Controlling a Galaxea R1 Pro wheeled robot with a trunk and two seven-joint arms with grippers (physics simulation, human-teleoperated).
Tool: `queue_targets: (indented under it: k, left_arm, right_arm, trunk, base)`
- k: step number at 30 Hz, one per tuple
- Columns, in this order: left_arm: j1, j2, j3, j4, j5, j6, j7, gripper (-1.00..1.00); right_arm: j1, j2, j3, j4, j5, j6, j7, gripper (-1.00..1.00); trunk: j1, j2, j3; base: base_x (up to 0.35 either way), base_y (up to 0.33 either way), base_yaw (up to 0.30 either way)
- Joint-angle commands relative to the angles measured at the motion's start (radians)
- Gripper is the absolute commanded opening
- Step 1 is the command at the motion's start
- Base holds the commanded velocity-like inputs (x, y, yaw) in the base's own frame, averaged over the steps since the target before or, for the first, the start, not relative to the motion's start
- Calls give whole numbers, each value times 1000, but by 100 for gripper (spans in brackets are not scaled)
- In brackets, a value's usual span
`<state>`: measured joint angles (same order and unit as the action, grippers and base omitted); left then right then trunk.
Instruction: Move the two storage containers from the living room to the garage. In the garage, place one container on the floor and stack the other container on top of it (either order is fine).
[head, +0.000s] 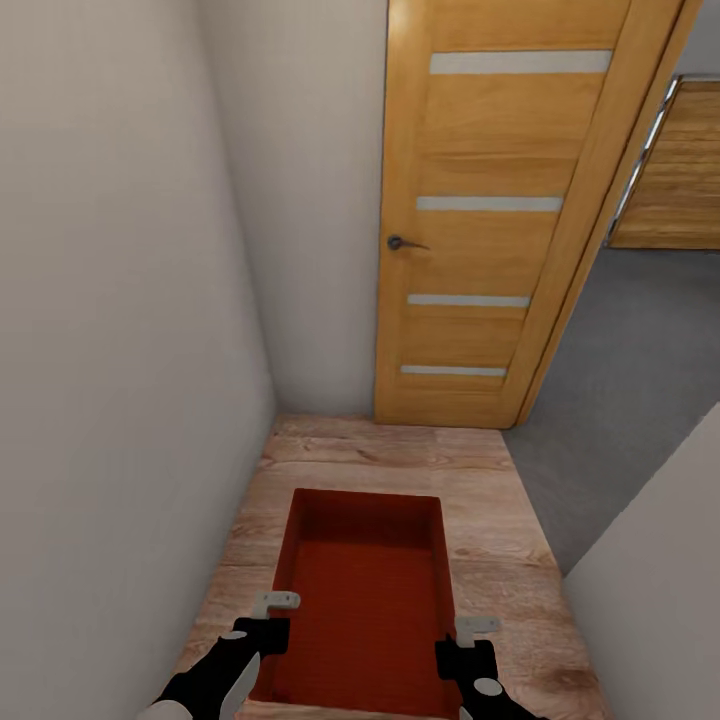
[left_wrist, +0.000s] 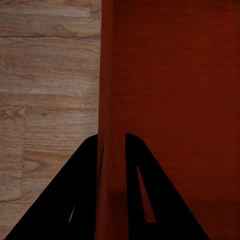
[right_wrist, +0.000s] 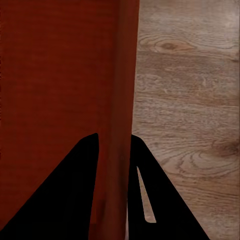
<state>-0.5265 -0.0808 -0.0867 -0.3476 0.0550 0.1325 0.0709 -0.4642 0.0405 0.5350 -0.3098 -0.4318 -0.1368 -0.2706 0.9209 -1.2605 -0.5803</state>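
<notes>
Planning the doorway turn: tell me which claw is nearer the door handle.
Left. The left claw grips the storage container on the side below the door handle; the right claw grips the opposite wall, farther off.

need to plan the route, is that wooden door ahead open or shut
Open. The door is swung back against the white wall, and the grey floor beyond the doorway shows to its right.

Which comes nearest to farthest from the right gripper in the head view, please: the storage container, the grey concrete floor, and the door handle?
1. Storage container: the right gripper clamps its right wall, so it is in contact.
2. Grey concrete floor: ahead and to the right, past the wood planks.
3. Door handle: farthest, on the orange-wood door ahead.
</notes>
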Motion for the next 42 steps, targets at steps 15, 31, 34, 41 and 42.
queue_targets:
  k: [15, 31, 34, 41, 42]
  left_arm:
    - [-1, 1, -7, -8, 16, 6, 9, -100]
    - [-1, 3, -7, -8, 16, 6, 9, -100]
    - [-1, 3, -7, -8, 16, 6, 9, -100]
    - [-1, 2, -7, -8, 16, 6, 9, -100]
    - [-1, 2, -7, -8, 16, 6, 9, -100]
  right_arm:
    - [-1, -2, 12, 63, -16, -1, -2, -100]
    - [-1, -2, 12, 63, -16, -1, -2, -100]
    - [-1, -2, 12, 63, -16, -1, -2, -100]
    - [-1, -2, 12, 63, -16, -1, -2, -100]
    - [-1, -2, 12, 63, -16, -1, -2, -100]
  trunk:
    - [1, -1, -1]
    - [1, -1, -1]
    - [1, -1, -1]
    - [1, -1, -1]
    - [1, -1, -1]
  base:
    - [323, 0, 0]
    - [323, 0, 0]
    - [323, 0, 0]
    - [323, 0, 0]
    - [323, 0, 0]
